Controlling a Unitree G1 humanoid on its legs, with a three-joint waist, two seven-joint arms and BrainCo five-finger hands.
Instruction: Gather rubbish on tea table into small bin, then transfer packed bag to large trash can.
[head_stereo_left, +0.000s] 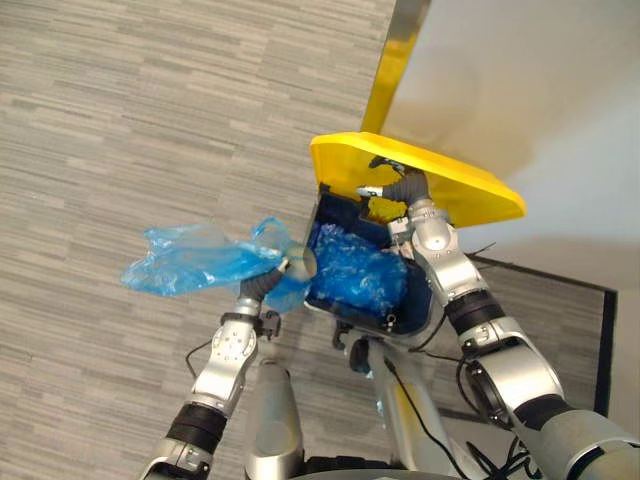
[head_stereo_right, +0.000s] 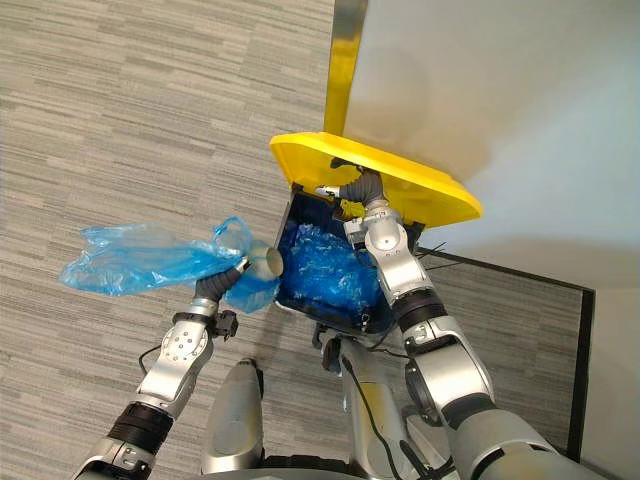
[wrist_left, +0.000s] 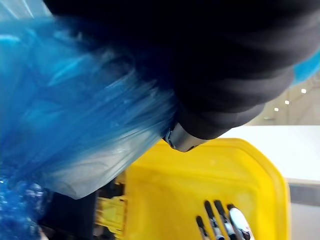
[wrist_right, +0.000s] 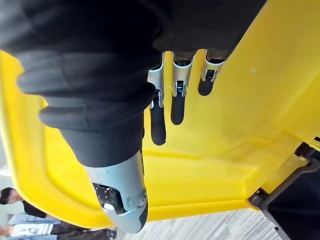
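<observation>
Bin (head_stereo_left: 470, 185) one; blue bags (head_stereo_left: 195, 260) two.

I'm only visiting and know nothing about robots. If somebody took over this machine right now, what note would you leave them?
Right hand: open, straight fingers pressed under the yellow lid, propping it up.
Left hand: raised beside the can with the blue bag at it, off the floor; the plastic hides how it is held.
Large trash can: open, with a blue liner inside.
Done: the bag is at the can and the lid is up.
Left: the bag is to the can's left, not over the opening. Probably swing it across, drop it in, then lower the lid.
</observation>
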